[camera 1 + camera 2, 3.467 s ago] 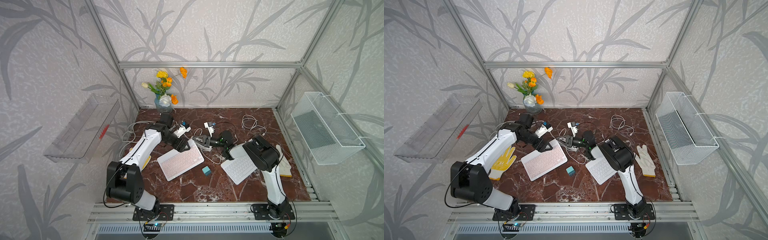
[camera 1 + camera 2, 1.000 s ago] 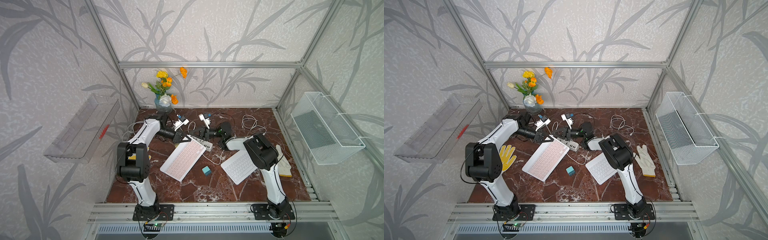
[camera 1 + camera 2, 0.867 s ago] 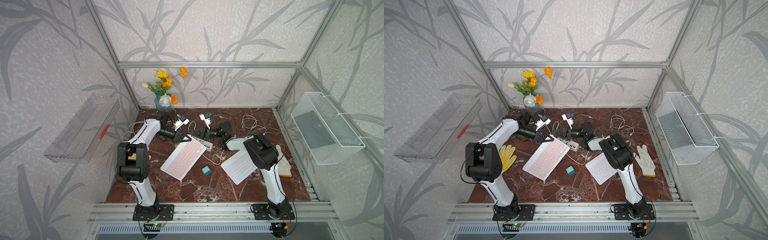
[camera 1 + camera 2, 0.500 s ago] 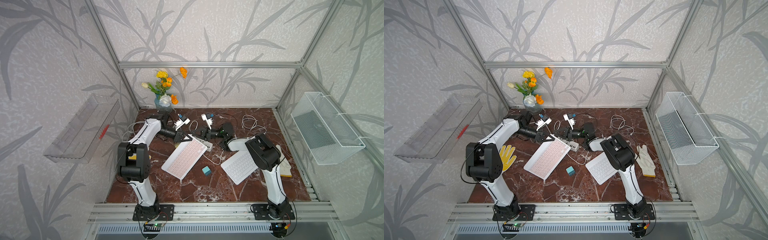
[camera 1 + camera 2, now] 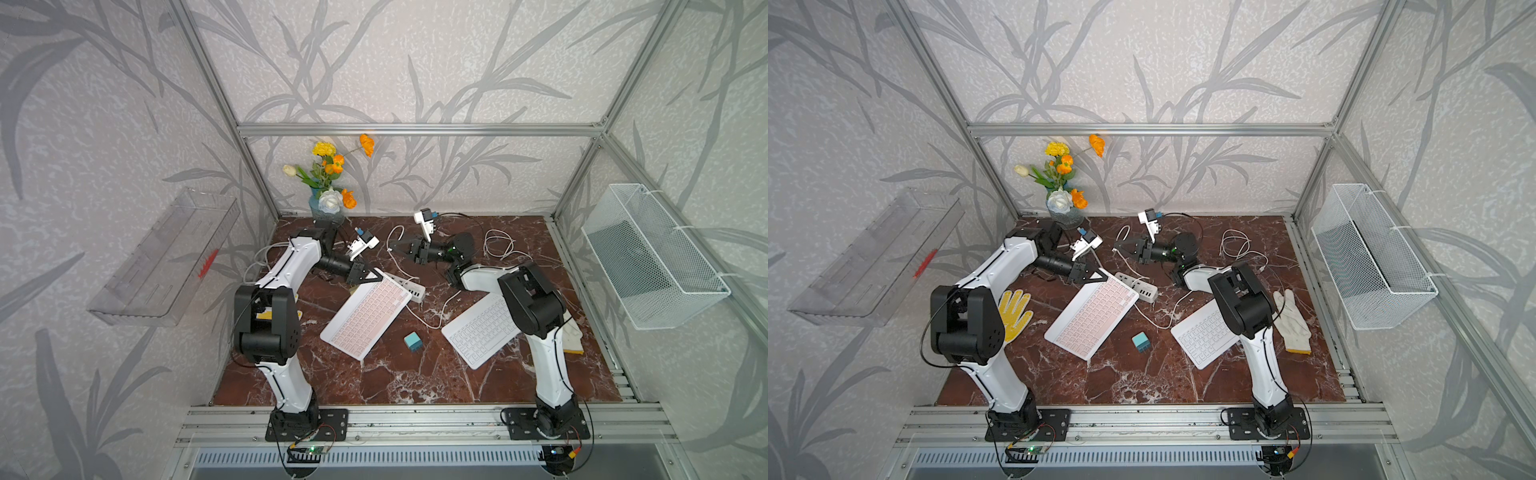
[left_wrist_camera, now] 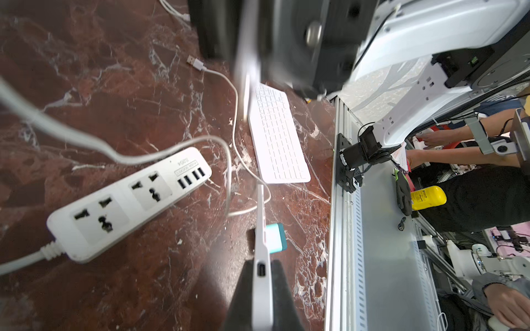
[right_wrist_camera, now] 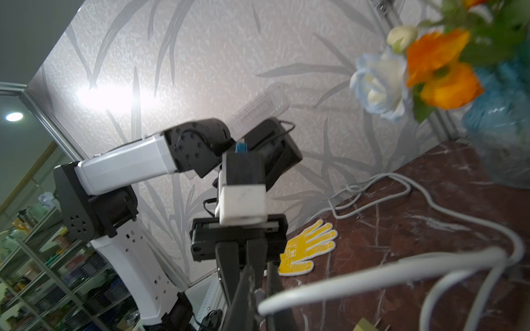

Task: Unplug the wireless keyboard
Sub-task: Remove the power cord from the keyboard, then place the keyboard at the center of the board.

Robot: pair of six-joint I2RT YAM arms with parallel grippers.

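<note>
We see a dark red marble surface [image 5: 374, 382] inside a metal frame, with a white wire basket [image 5: 656, 257] on one side wall and a clear plastic shelf [image 5: 166, 257] on the opposite wall. Both arms reach toward the back.

The pink keyboard [image 5: 365, 318] lies slantwise near the middle of the surface. The left gripper [image 5: 374, 276] is pressed together on its far corner. In the left wrist view the fingers [image 6: 285, 303] clamp the thin edge from both sides, and the small charging port [image 6: 261, 269] between them shows as a bare slot.

A white keyboard [image 5: 482, 332] lies to the right, partly under the right arm. A white power strip [image 5: 409, 286] sits just beside the pink keyboard's far end. A yellow glove [image 5: 1015, 311] lies by the left arm and a white glove [image 5: 1291, 324] by the right arm. A vase of flowers [image 5: 328, 199] stands in the back left corner.

The right gripper [image 5: 397, 247] hangs above the back of the surface, apart from the pink keyboard. It is pinching a white cable [image 7: 372, 270] close to the cable's end. We cannot make out the plug itself between the fingers. The cable trails down onto the surface between the two keyboards. A small teal block [image 5: 412, 341] also sits between them.
</note>
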